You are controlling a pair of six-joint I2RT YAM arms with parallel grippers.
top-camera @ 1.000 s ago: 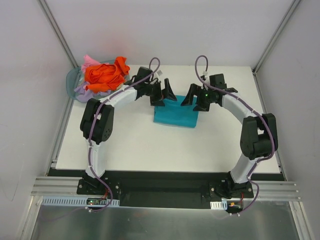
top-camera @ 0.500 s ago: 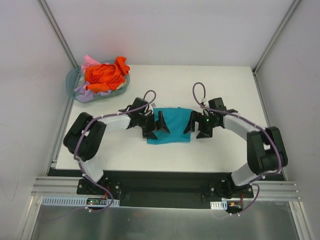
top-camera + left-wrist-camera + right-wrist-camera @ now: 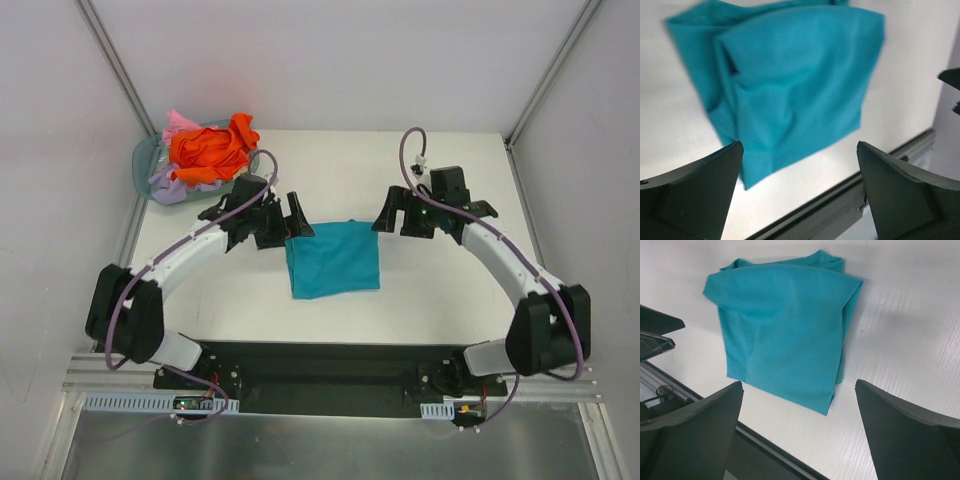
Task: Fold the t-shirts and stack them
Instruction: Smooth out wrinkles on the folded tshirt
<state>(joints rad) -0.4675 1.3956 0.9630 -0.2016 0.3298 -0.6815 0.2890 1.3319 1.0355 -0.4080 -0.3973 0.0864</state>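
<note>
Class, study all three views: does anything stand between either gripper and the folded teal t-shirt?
Nothing visible does. The left gripper and right gripper hang open by the teal t-shirt's far corners, with only bare white table around it; the basket sits far left.

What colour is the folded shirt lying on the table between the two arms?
Plain teal, no pattern. The folded shirt shows best in the right wrist view.

a folded t-shirt [image 3: 333, 258] lies flat mid-tabletop [image 3: 430, 310] between the two claws: left claw [image 3: 288, 224] at its far left corner, right claw [image 3: 392, 212] beside its far right corner. a basket [image 3: 143, 158] sits at the far left corner, with a heap of t-shirts [image 3: 208, 148] in it.
</note>
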